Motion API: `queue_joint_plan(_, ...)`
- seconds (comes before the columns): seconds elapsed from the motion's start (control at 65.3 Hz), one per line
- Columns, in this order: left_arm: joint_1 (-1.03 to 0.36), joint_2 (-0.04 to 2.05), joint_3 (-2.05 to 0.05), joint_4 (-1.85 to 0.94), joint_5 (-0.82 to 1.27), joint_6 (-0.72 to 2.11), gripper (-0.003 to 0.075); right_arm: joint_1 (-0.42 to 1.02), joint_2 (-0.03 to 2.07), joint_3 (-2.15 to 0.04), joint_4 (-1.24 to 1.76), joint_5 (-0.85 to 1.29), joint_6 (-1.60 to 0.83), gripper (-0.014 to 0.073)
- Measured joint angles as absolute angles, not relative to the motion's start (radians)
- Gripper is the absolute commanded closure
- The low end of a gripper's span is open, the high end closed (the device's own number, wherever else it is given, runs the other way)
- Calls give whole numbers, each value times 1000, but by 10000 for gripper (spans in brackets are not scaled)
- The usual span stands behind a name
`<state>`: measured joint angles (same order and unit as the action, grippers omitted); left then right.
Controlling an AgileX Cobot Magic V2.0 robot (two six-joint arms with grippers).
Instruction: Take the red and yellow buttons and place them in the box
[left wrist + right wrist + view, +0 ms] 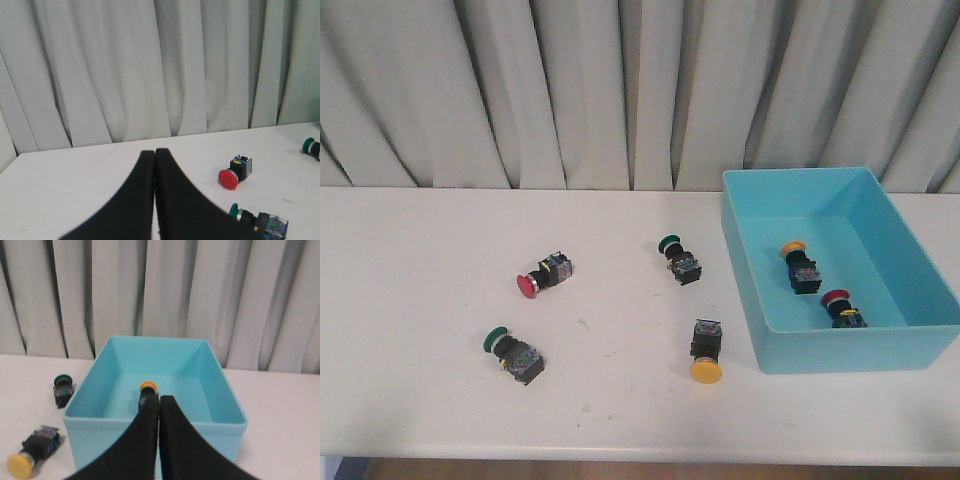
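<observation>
Turquoise plastic box (760, 275), big and rectangular with tall plain walls, sits at the right of the front view on the white table (420, 290), and it already has two buttons in it: a yellow-capped push-button on a black blocky body (798, 265) about mid-floor, and a red-capped push-button (841, 307) closer to the lower right corner of the box.

Out on the table, the other red-capped push-button (544, 275) lies on its side left of centre, cap pointing left. Another yellow-capped push-button (705, 351) lies just left of the box's near corner, cap toward the bottom of the frame, apart from the wall. Two green-capped push-buttons are around too: one (679, 259) in the middle of the frame, one (514, 352) at lower left.

Neither arm shows up in the front view. In the left wrist view the left gripper (155, 155) has its black fingers pressed together with nothing between them, and the loose red button sits off to the right of them. Same deal for the right gripper (159, 401): fingers touching, empty, pointing at the box. From that camera the fingers cover part of the box floor, so I can only make out the yellow one inside.
</observation>
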<state>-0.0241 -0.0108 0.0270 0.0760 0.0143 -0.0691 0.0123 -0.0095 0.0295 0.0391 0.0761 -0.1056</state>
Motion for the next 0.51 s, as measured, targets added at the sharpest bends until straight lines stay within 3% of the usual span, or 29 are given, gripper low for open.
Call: queue_joint_plan(0.506,-24,-11,27,76,14,-69,727,12,-9,29,39,42,-102,601)
